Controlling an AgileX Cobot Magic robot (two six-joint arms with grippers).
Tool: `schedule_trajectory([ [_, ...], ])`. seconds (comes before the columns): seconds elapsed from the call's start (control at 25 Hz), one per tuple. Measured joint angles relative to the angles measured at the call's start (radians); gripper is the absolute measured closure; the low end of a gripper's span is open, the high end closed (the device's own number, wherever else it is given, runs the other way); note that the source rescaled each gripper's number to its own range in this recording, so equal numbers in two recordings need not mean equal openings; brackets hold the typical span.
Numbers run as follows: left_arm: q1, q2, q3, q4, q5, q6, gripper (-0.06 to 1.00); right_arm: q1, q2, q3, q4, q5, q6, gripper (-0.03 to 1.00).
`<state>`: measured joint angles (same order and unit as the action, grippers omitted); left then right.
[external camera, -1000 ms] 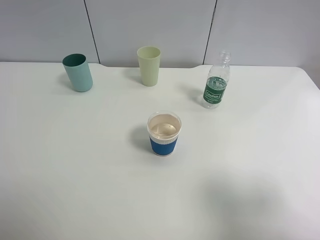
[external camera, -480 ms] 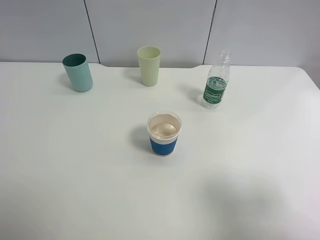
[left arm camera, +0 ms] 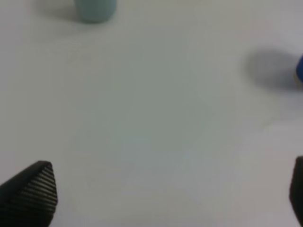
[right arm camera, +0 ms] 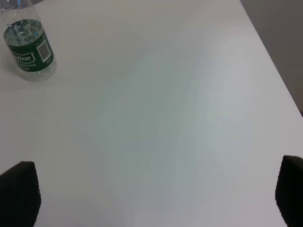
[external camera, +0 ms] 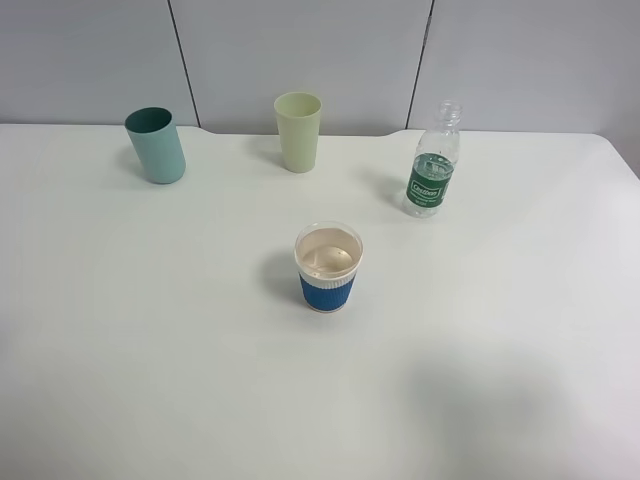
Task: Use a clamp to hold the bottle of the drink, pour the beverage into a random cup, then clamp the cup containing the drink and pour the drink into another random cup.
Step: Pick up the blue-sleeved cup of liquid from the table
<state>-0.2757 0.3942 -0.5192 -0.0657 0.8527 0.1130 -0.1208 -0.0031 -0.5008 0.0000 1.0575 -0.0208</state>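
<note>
The clear bottle (external camera: 433, 172) with a green label and no cap stands upright at the back right; the right wrist view shows the bottle (right arm camera: 29, 51) far from my right gripper (right arm camera: 154, 194), which is open over bare table. The blue-sleeved paper cup (external camera: 328, 267) stands mid-table with clear liquid inside. Only a blue sliver of that cup (left arm camera: 299, 70) shows in the left wrist view. The pale yellow-green tumbler (external camera: 298, 131) stands upright at the back centre. My left gripper (left arm camera: 173, 196) is open above bare table. Neither gripper shows in the exterior view.
A teal tumbler (external camera: 156, 145) stands at the back left, leaning slightly; the teal tumbler's base (left arm camera: 94, 9) shows in the left wrist view. The white table (external camera: 150, 330) ends at a grey panelled wall (external camera: 300, 50) behind, and its right edge (right arm camera: 272, 56) runs near the right arm.
</note>
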Motion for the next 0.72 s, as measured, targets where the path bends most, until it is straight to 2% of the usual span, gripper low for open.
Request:
schedule_trajectory([
  [0.36, -0.183, 0.230, 0.101, 0.009, -0.182, 0.089, -0.06, 0.000, 0.000, 0.000, 0.000, 0.000, 0.000, -0.03],
  [0.72, -0.355, 0.507, 0.120, 0.009, -0.366, 0.094, -0.06, 0.000, 0.000, 0.000, 0.000, 0.000, 0.000, -0.03],
])
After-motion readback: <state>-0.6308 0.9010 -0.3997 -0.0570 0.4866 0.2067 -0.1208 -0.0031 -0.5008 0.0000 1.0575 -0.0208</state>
